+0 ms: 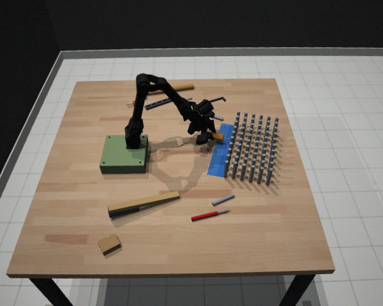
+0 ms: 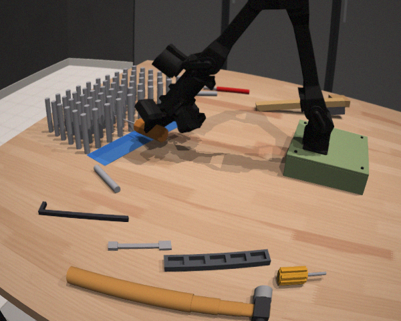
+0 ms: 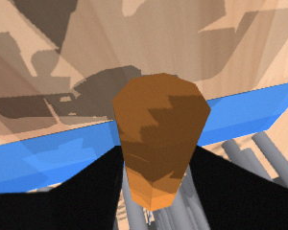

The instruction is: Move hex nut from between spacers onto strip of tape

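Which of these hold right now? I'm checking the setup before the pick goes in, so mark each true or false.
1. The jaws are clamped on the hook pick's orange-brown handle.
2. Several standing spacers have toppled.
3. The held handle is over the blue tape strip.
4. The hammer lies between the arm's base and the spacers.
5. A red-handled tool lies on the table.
1. True: the gripper is shut on the hook pick.
2. False: the spacers in the grid all stand upright.
3. True: it hangs over the tape strip, beside the spacers.
4. False: the hammer lies near the table edge, away from the green base.
5. True: the red-handled tool lies apart from the grid.
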